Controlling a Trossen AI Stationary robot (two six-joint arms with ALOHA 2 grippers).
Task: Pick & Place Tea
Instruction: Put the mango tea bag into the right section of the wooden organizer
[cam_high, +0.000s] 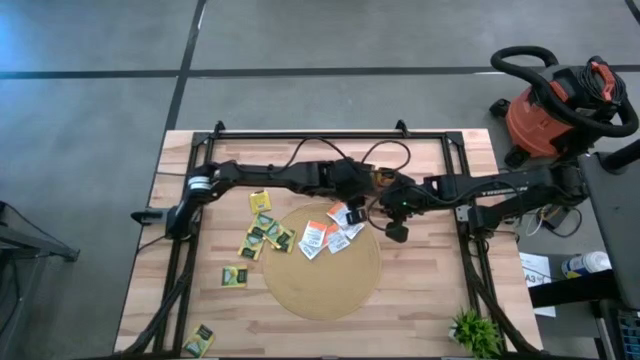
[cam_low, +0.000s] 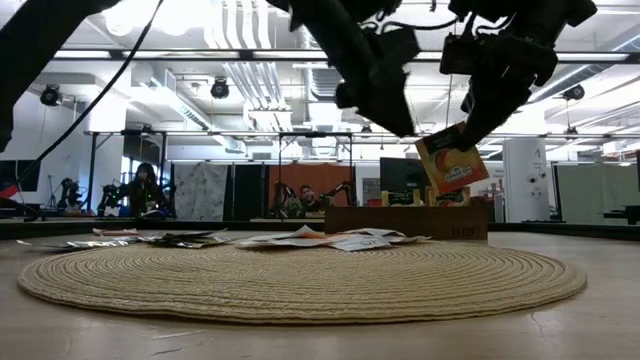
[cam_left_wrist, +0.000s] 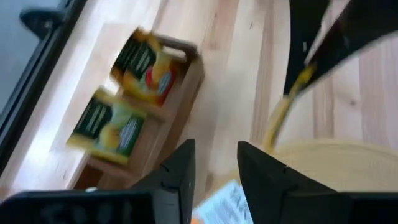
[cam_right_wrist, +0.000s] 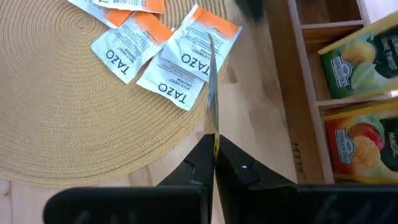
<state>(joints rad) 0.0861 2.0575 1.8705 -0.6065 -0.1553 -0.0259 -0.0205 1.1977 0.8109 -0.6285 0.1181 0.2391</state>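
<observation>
My right gripper is shut on an orange-and-yellow tea sachet, which is in the air by the mat's far right rim, near the wooden box. My left gripper is open and holds nothing. It hovers close beside the held sachet, over the strip between the box and the round woven mat. White-and-orange sachets lie flat on the mat. Yellow-green sachets lie on the table to the mat's left. More sachets stand upright in the box's compartments. My right gripper pinches the sachet's upper edge between its two shut fingers, which slant down from above. The sachet hangs below the fingers, tilted, clear of the mat and the table. It shows edge-on in the right wrist view.
The wooden box lies along the far side under both arms. The black frame rails border the table. A small green plant stands at the near right corner. A red vacuum stands on the floor beyond the table.
</observation>
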